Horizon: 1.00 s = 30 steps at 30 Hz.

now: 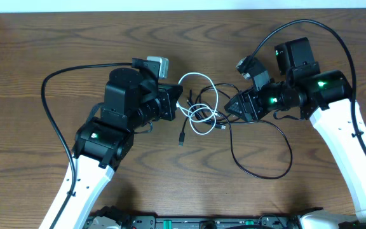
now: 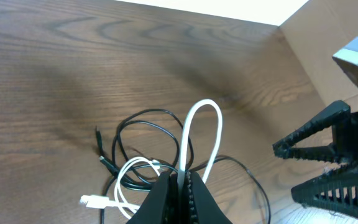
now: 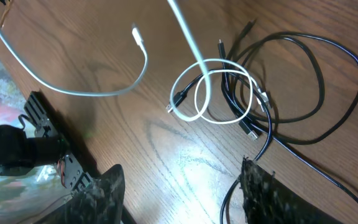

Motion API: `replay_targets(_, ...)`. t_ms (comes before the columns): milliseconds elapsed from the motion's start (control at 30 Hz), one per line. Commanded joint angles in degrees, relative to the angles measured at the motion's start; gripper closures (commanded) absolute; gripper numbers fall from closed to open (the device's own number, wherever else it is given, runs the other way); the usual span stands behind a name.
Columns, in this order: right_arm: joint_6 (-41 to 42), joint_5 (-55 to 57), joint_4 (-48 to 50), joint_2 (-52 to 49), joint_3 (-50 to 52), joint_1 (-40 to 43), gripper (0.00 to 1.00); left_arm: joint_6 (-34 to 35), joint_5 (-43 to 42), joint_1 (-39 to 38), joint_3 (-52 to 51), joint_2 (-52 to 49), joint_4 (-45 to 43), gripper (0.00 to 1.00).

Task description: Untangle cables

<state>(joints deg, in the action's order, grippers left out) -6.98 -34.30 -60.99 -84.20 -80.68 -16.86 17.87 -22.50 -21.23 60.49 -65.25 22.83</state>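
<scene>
1. The white cable (image 1: pixel 202 76) and the black cable (image 1: pixel 290 156) lie tangled in the middle of the table (image 1: pixel 75 38), between my two arms.
2. My left gripper (image 2: pixel 180 182) is pinched tight on a white loop.
3. My right gripper (image 3: pixel 179 193) has its jaws wide and holds nothing, just beside the tangle.
4. Bare wood runs from the tangle to the far edge.

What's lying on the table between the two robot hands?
Overhead view: a tangle of white cable and black cable lies between the left hand, which pinches the white one, and the right hand.
</scene>
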Motion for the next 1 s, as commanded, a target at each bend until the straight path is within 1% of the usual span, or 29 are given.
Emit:
replay_targets(0,-0.83,-0.61,-0.04,0.63,-0.17,-0.44,0.43,2.43,-4.11,-0.09,1.64,0.11,-1.31,0.93)
replay_targets(100,-0.83,-0.61,0.68,0.63,-0.17,-0.44,0.43,3.8,-13.44,-0.09,1.64,0.11,-4.13,0.93)
replay_targets(167,-0.83,-0.59,2.03,0.63,-0.17,-0.44,0.43,4.15,-17.79,-0.09,1.64,0.11,-5.92,0.93)
replay_targets(233,-0.83,-0.55,3.41,0.63,-0.17,-0.44,0.43,5.33,-20.37,-0.09,1.64,0.11,-7.23,0.93)
replay_targets(300,-0.81,0.85,5.66,0.63,-0.17,-0.44,0.46,6.32,-23.52,-0.09,1.64,0.11,-9.01,0.93)
replay_targets(333,-0.81,2.21,6.47,0.63,-0.17,-0.44,0.49,6.47,-25.09,-0.07,1.64,0.13,-9.86,0.93)
replay_targets(367,-0.81,4.17,7.15,0.63,-0.17,-0.44,0.56,6.47,-26.47,-0.07,1.64,0.17,-10.56,0.93)
replay_targets(400,-0.79,6.62,7.52,0.63,-0.17,-0.44,0.67,6.49,-27.08,-0.07,1.64,0.26,-10.84,0.93)
replay_targets(433,-0.76,9.31,7.61,0.63,-0.17,-0.44,0.85,6.45,-27.02,-0.07,1.64,0.44,-10.75,0.93)
replay_targets(467,0.26,13.51,7.45,0.63,-0.15,-0.44,0.99,6.38,-27.02,-0.04,1.64,0.66,-10.71,0.93)
replay_targets(533,6.05,24.28,6.43,0.63,0.04,-0.42,0.99,6.21,-26.97,0.7,1.64,0.76,-10.14,0.93)
replay_targets(600,10.14,32.76,4.9,0.61,0.22,-0.33,0.99,5.88,-26.97,1.92,1.64,0.76,-8.74,0.93)
replay_targets(667,15.13,42.21,2.73,0.61,0.24,0.15,0.99,4.68,-26.75,4.74,1.64,0.87,-5.33,0.93)
replay_targets(733,18.38,49.09,0.87,0.61,0.24,1.14,0.98,4.28,-26.01,7.93,1.64,1.07,-1.77,0.93)
replay_targets(767,19.78,51.8,-0.15,0.61,0.24,2.14,0.95,3.1,-25.92,10.73,1.64,1.22,0.96,0.93)
replay_targets(867,20.28,52.81,-1.2,0.63,0.24,5.33,0.93,0.76,-25.94,16.61,1.64,1.64,5.7,0.93)
replay_targets(967,20.87,52.81,-1.7,0.63,0.24,8.44,0.95,-0.28,-25.94,22.21,1.64,1.84,8.59,0.93)
